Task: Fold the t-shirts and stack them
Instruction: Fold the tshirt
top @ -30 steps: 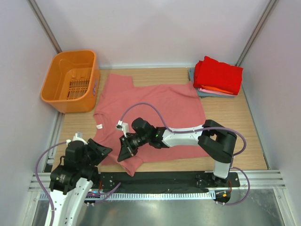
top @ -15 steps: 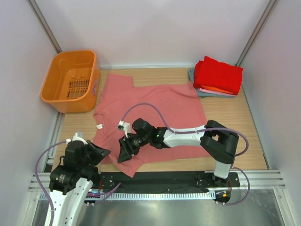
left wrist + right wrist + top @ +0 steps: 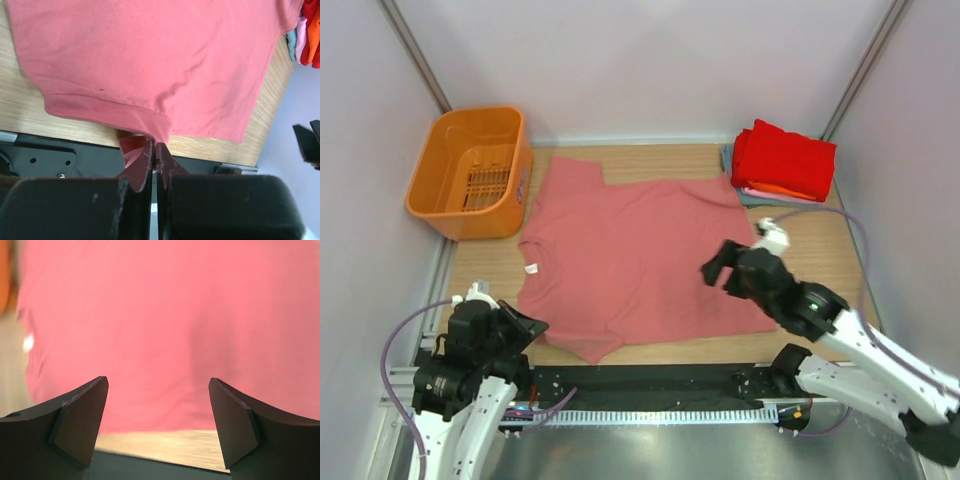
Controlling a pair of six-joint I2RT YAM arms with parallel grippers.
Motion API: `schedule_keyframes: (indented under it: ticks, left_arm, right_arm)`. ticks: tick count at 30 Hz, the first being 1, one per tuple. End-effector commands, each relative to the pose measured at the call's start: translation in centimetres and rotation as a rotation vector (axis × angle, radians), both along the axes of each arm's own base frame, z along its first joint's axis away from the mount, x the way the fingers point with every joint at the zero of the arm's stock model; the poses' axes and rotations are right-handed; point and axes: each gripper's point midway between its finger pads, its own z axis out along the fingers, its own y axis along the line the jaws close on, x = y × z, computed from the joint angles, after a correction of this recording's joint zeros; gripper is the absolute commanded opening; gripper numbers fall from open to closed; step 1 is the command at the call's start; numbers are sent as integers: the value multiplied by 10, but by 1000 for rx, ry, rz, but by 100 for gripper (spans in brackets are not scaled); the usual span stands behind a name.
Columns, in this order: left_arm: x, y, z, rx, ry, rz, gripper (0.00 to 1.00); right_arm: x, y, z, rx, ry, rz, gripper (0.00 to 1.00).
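Two sets of jaws, in two different states. Those of the left gripper point(image 3: 154, 150) are clenched tight, fingers pressed together on the salmon-pink t-shirt point(image 3: 630, 260) at its sleeve edge, right at the near rim of the table point(image 3: 820, 260) (a thin pinch, only a tongue of cloth caught between them). Ahead of those jaws the shirt spreads flat and open across the wood. Its small white neck label point(image 3: 531, 268) lies a little beyond the grip.

The jaws of the right gripper point(image 3: 158, 405) are released, wide apart with nothing between them, and hang over the shirt's right-hand part near its edge. That wrist view is blurred: pink cloth fills it, with a strip of wood just below the fingertips.

Farther out past the right jaws, in the table's back corner, sits the folded stack point(image 3: 750, 195). A bright red t-shirt point(image 3: 783, 158) lies on top, with slivers of orange, pale pink and grey-blue beneath. Well beyond the left jaws, at the opposite back corner, stands the orange basket point(image 3: 520, 190).
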Motion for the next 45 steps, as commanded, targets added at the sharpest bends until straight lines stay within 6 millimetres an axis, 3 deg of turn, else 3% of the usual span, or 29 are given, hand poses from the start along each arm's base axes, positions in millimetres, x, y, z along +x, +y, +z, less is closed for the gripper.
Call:
schedule_keyframes:
  ticks: [1, 2, 4, 7, 11, 12, 17, 22, 29, 45]
  left_arm:
    - [-3, 0, 1, 6, -18, -16, 0]
    - [-3, -1, -1, 5, -14, -20, 0]
    - [-2, -3, -2, -3, -13, -32, 0]
    - [-1, -4, -1, -1, -20, -41, 0]
    - [-2, -5, 3, 3, -33, -57, 0]
    - [-3, -4, 3, 5, -28, -56, 0]
    - [-5, -6, 5, 1, -42, -74, 0]
    - [-4, -8, 0, 9, -37, -95, 0]
    - [2, -15, -4, -9, -26, -125, 0]
    - [13, -13, 6, 1, -44, -105, 0]
  right_arm:
    - [-23, -87, -45, 8, 126, -357, 88]
    - [-29, -100, -53, 7, 161, -404, 88]
    - [-41, -105, -79, -45, 261, -417, 88]
    - [-51, -96, -120, -71, 425, -368, 86]
    - [-50, -110, -141, -53, 508, -405, 87]
    - [-45, -128, -145, -28, 532, -493, 87]
    - [-47, -142, -148, 64, 623, -519, 82]
    - [-49, -150, -135, 60, 596, -585, 77]
    - [-55, -144, -148, 90, 627, -580, 49]
    - [-55, -142, -163, 50, 731, -554, 49]
